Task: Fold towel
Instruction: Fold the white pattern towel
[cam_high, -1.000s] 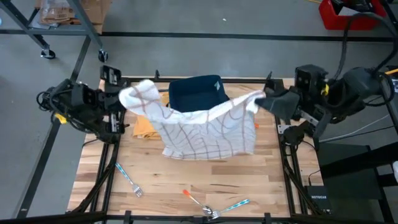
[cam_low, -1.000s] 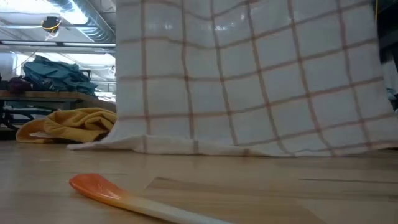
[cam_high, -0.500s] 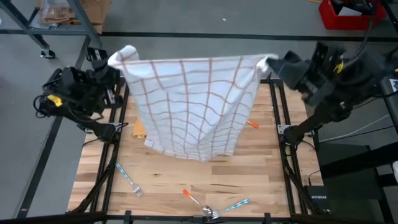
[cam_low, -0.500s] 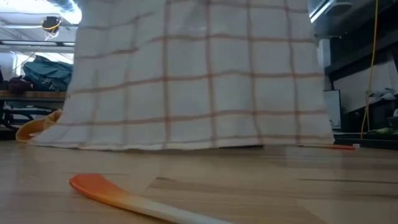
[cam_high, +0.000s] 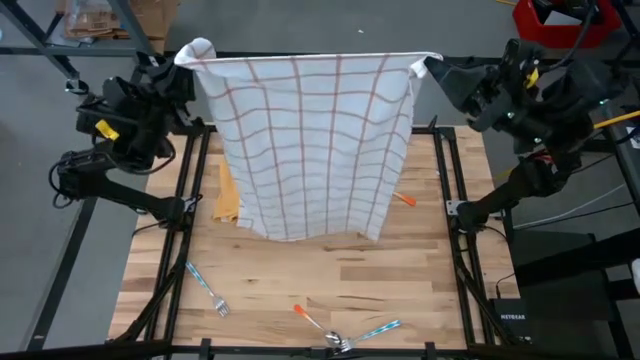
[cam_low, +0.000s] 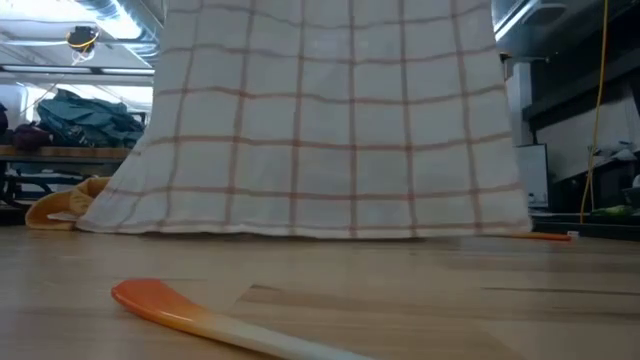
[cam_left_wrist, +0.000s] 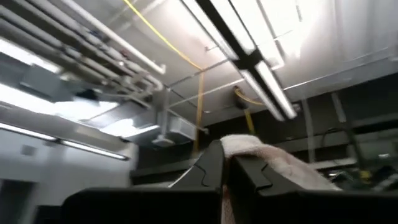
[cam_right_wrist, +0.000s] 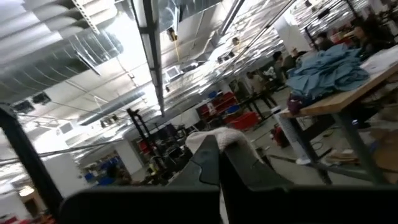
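A white towel with thin red-brown checks hangs spread wide between my two raised grippers. My left gripper is shut on its top left corner, my right gripper on its top right corner. The towel's top edge runs straight between them. In the low view the towel hangs as a flat sheet, its bottom hem close above the table. Each wrist view shows a tuft of towel sticking out past the shut fingers. My left gripper pinches the towel's top left corner between its two fingers, a bunched tuft poking out beyond the tips. The towel hangs below it, its top edge drawn straight. My right gripper pinches the top right corner the same way, bunched cloth showing past the fingertips, the towel hanging below.
A yellow cloth lies on the table's left side, partly behind the towel, with its heap showing in the low view. An orange-tipped spoon lies near the front, and forks and spoons near the near edge. An orange piece lies right.
Both grippers have risen and moved toward the table's far edge, drawing apart. The towel, first sagging in the middle with its lower part hanging in front of a dark blue thing, has been lifted and spread flat, its top edge drawn taut, its hem off the table.
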